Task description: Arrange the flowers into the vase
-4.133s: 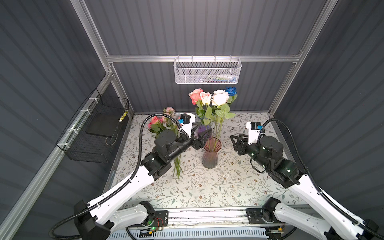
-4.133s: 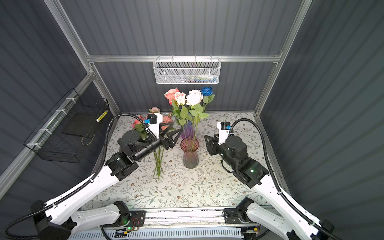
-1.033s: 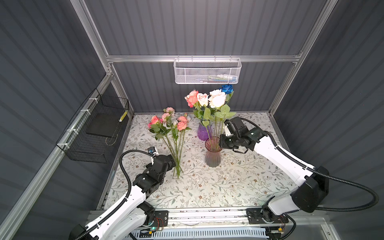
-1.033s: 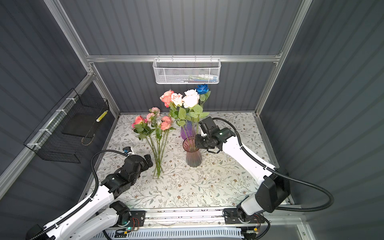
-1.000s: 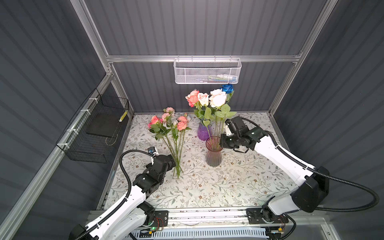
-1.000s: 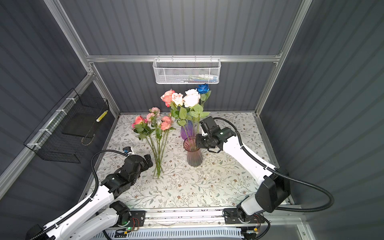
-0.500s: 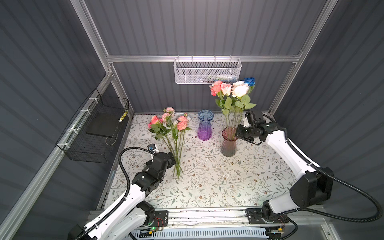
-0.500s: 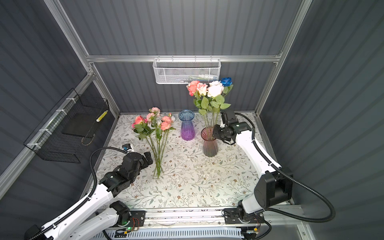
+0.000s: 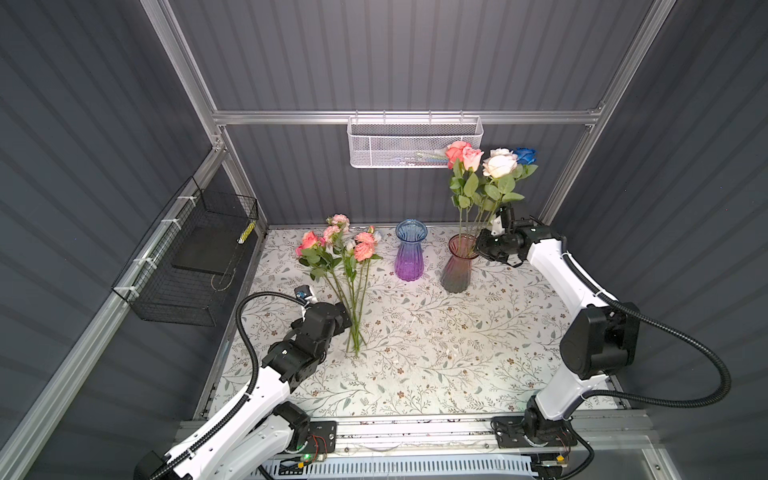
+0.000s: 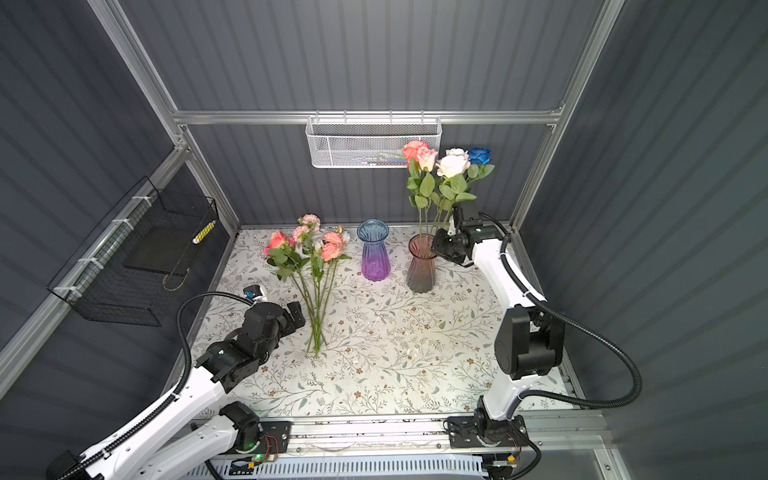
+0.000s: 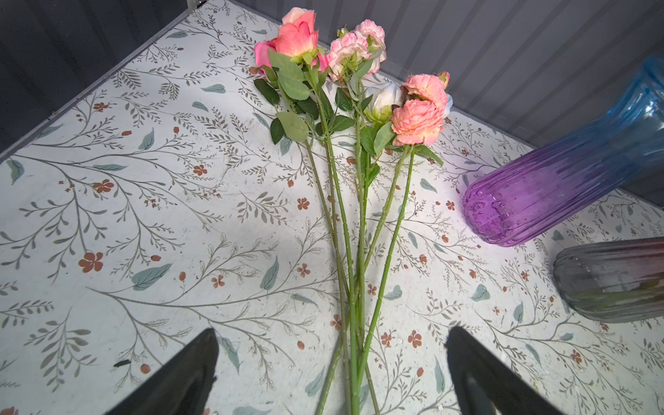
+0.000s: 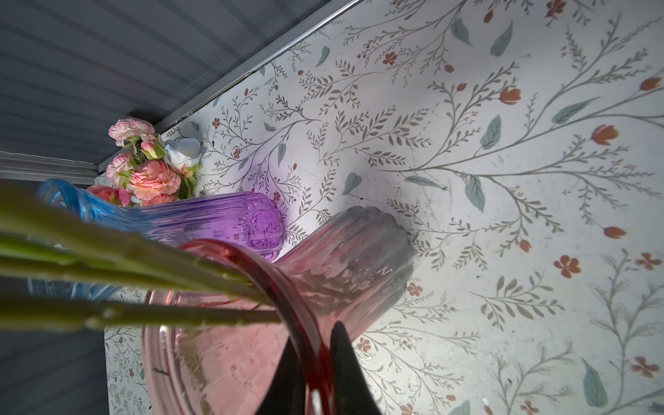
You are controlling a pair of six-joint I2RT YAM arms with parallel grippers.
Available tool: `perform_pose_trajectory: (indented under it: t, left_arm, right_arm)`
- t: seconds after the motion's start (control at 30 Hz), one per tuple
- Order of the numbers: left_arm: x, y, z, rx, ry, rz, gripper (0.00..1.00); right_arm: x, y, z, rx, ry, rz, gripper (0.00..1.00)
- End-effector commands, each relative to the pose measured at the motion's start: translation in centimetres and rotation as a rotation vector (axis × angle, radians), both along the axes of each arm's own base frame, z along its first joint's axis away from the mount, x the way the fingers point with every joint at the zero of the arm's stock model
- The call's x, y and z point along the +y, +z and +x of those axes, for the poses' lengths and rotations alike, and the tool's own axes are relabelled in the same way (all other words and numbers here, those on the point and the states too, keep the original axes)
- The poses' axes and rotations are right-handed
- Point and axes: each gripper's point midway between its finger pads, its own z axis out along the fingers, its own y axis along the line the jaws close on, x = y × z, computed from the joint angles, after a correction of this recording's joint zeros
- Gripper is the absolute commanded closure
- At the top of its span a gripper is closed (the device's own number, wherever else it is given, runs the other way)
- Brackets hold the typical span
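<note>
Flowers: coral, cream and blue long-stemmed roses (image 9: 498, 166) stand in the pink ribbed glass vase (image 9: 456, 274); pink bunch (image 9: 364, 250) lies on the table (image 9: 436, 357).
Change: you've slid that vase rightward; bunch comes next.
Right gripper (image 12: 314, 346): clenched on its rim.
Left gripper (image 11: 332, 330): released, over loose stems.

On the table (image 9: 436, 353)
Loose flowers (image 9: 360, 253) lie left of the left vase (image 9: 409, 257); the right vase (image 9: 456, 272) holds standing flowers (image 9: 471, 185)

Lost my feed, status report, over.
Left gripper open over loose flowers. Right gripper shut on pink vase rim, roses inside. Empty blue-purple vase stands between them.
</note>
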Motion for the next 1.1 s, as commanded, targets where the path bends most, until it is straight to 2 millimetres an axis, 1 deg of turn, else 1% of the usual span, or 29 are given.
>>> perform_pose_trajectory:
  t: [0.0, 0.13, 0.17, 0.23, 0.3, 0.37, 0.47, 0.57, 0.63, 0.7, 0.8, 0.97, 1.07]
  left_arm:
    - [0.0, 1.3, 0.2, -0.018, -0.007, 0.007, 0.01]
    - [-0.5, 1.6, 0.5, -0.009, -0.025, 0.007, 0.01]
    - [-0.6, 1.8, 0.5, -0.009, -0.03, 0.007, 0.0]
    - [-0.8, 1.9, 0.6, -0.009, -0.04, 0.003, 0.01]
    - [-1.1, 2.0, 0.7, -0.008, -0.051, -0.002, 0.01]
    - [-1.5, 2.1, 0.9, -0.006, -0.07, -0.005, 0.0]
    - [-2.0, 2.5, 1.4, -0.004, -0.085, 0.004, 0.0]
    - [-2.9, 3.5, 2.1, -0.003, -0.109, 0.007, 0.01]
    - [-3.6, 4.2, 2.8, -0.005, -0.125, 0.005, 0.01]
    - [-4.4, 5.0, 3.5, -0.007, -0.146, 0.004, 0.01]
    - [-5.7, 6.2, 4.8, 0.0, -0.175, 0.01, 0.01]
    - [-8.3, 8.0, 7.2, 0.006, -0.22, -0.009, 0.0]
    - [-9.0, 9.0, 8.6, 0.01, -0.224, 0.009, 0.0]
  right_arm:
    - [0.3, 2.9, 1.7, -0.086, 0.025, -0.004, 1.0]
    - [0.4, 2.3, 2.5, -0.069, 0.026, -0.003, 0.99]
    - [0.4, 2.2, 2.6, -0.067, 0.026, -0.002, 0.97]
    - [0.3, 2.1, 2.7, -0.062, 0.019, 0.001, 0.87]
    - [0.4, 2.1, 2.6, -0.059, 0.019, 0.006, 0.83]
    - [0.2, 2.4, 2.6, -0.064, 0.016, 0.008, 0.75]
    - [0.1, 3.0, 2.5, -0.08, 0.015, 0.005, 0.7]
    - [-0.3, 3.5, 2.2, -0.088, 0.011, 0.0, 0.64]
    - [-0.5, 3.8, 2.0, -0.096, 0.008, -0.005, 0.62]
    - [-0.9, 4.0, 1.5, -0.102, 0.002, -0.015, 0.6]
    - [-1.8, 4.2, 0.3, -0.108, -0.02, -0.03, 0.55]
    - [-3.1, 3.9, -2.7, -0.145, -0.062, -0.047, 0.51]
    - [-3.5, 4.2, -4.5, -0.16, -0.065, -0.053, 0.49]
